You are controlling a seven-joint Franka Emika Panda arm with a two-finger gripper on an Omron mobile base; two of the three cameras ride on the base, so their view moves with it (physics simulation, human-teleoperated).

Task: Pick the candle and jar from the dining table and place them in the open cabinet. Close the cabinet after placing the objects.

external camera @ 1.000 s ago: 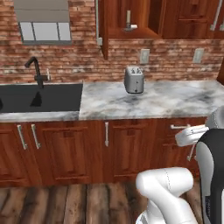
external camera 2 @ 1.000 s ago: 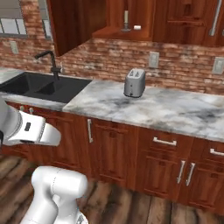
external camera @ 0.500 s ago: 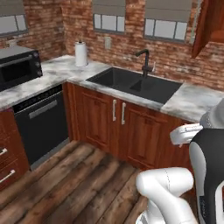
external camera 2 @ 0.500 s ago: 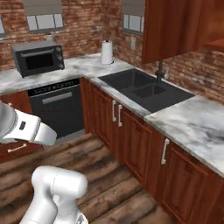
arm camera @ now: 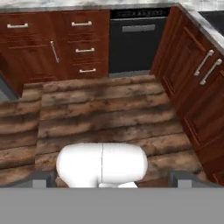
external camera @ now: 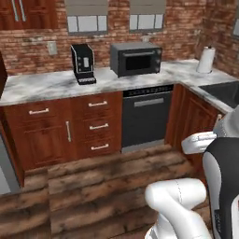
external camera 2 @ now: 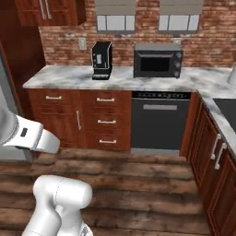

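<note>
My gripper stands fully open and holds nothing; its two dark fingertips rise far apart at the bottom of the hand view, over my own arm and the dark wooden plank floor.

Ahead of me is a corner of the kitchen. A marble surface runs along the brick wall, and on it stand a black coffee machine and, just to its right, a dark microwave. Further right, near the corner, a white paper towel roll stands upright on the same surface. Under the microwave sits a black dishwasher, and left of it are reddish wood drawers with short silver handles. In the right base view the coffee machine and microwave appear side by side too, with the dishwasher below.

A reddish wall cabinet with long silver bar handles hangs at the upper left, its doors shut. I cannot see the candle, the jar or the dining table from here, so I cannot tell where they lie.
</note>
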